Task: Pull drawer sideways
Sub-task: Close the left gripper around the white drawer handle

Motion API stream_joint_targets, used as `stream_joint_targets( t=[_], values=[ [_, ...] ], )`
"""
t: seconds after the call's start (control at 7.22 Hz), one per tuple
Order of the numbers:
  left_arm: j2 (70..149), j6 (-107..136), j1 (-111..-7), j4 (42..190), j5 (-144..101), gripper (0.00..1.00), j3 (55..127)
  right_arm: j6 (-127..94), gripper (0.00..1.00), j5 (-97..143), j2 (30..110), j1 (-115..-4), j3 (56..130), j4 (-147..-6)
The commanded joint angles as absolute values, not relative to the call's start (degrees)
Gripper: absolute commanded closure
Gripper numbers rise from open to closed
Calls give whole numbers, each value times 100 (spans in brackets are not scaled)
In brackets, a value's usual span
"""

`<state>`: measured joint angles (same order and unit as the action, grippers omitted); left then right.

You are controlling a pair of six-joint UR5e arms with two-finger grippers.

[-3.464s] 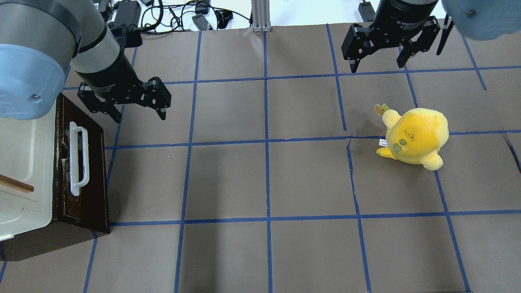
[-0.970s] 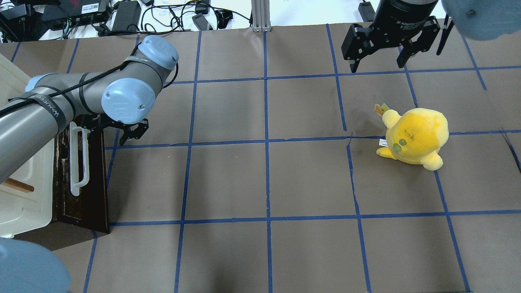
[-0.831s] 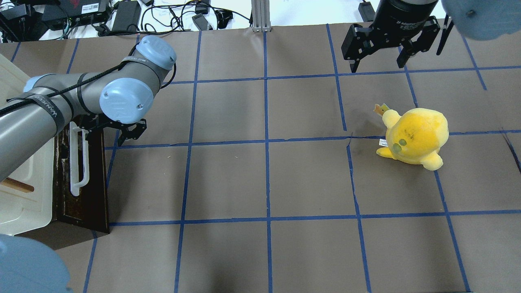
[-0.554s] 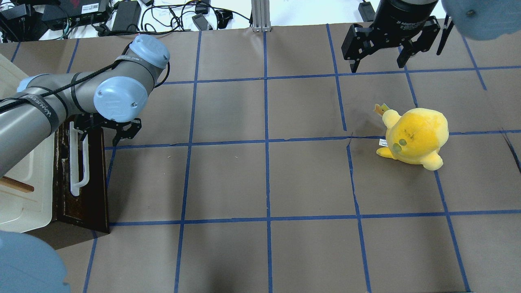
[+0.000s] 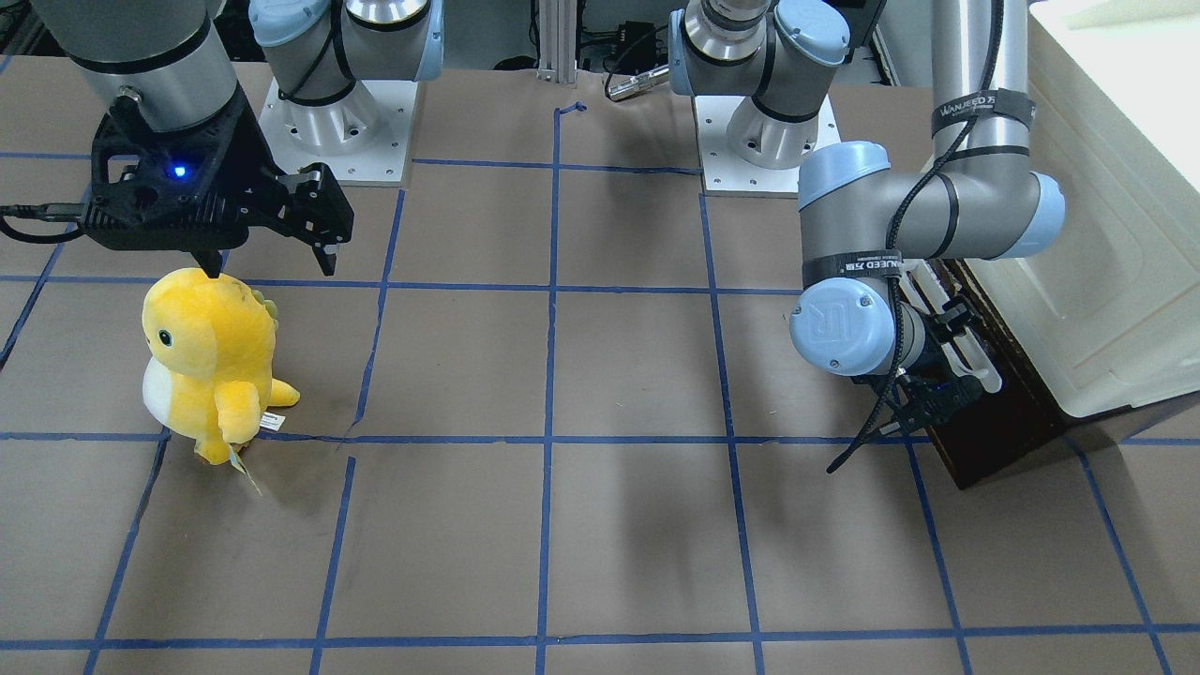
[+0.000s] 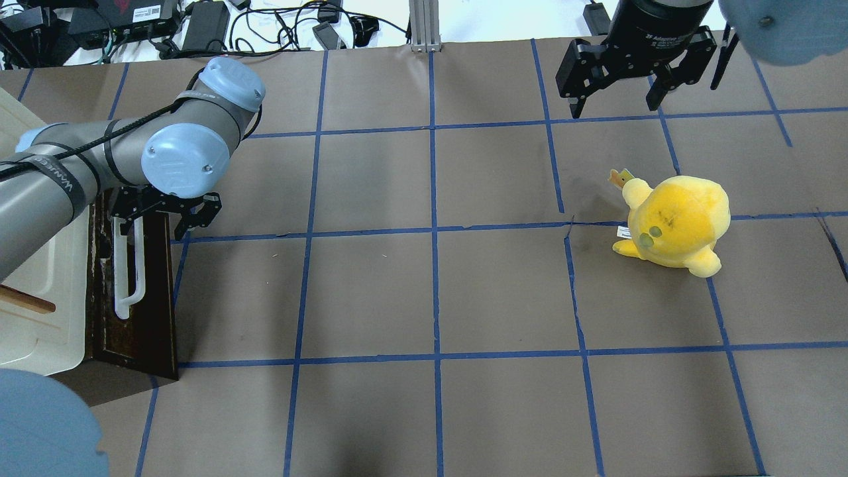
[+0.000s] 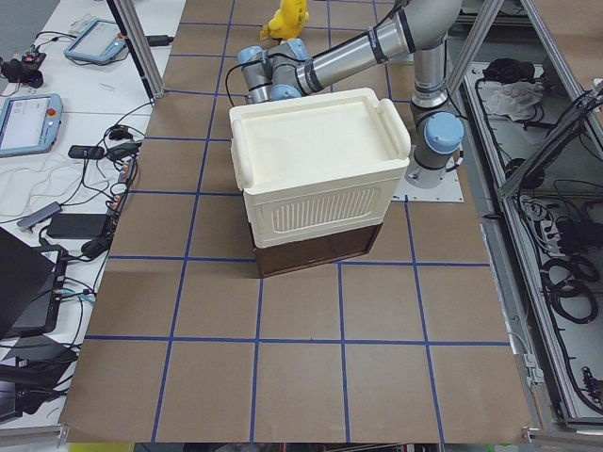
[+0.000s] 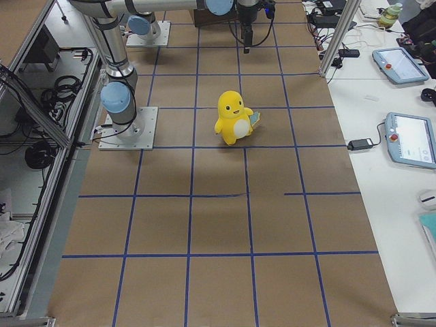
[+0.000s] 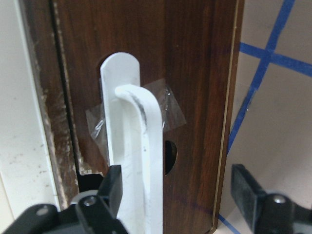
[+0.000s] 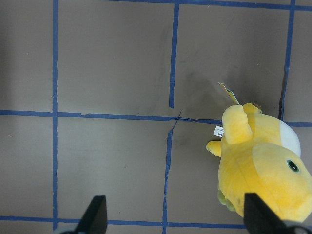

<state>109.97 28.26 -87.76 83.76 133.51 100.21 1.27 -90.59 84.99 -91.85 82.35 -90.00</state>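
Left claw (image 9: 178, 195) open wide, straddling end of white bar handle (image 9: 139, 161), gripping nothing.
Drawer (image 9: 195, 73) front dead ahead of claw, not yet pulled; handle between fingers (image 9: 109, 187), hugging one, long axis across closing line. Left arm nearest; right claw (image 6: 614, 106) open, empty, far off. Brown-paper surface (image 6: 430, 298), blue tape grid.

Shows grey tube links (image 6: 23, 209) and pale blue joint caps (image 6: 180, 161); carries a black cable (image 6: 99, 141) under lettered straps (image 6: 63, 180) behind the left gripper (image 6: 149, 222); bears a blue light (image 5: 176, 172) behind the black right gripper (image 5: 272, 268).
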Motion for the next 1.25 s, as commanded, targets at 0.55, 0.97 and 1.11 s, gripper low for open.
stream_joint_targets(
  t=[0.55, 0.97, 1.11],
  values=[
    [10942, 3427, -8754, 8648, 13219, 14, 10028, 123, 0, -9061, 8499, -9185, 8235, -9000],
    [10986, 3419, -8754, 8657, 13219, 24, 10037, 123, 0, -9061, 8499, -9185, 8235, -9000],
    [10986, 3410, -8754, 8657, 13227, 25, 10037, 123, 0, -9053, 8499, -9185, 8235, -9000]
  ],
)
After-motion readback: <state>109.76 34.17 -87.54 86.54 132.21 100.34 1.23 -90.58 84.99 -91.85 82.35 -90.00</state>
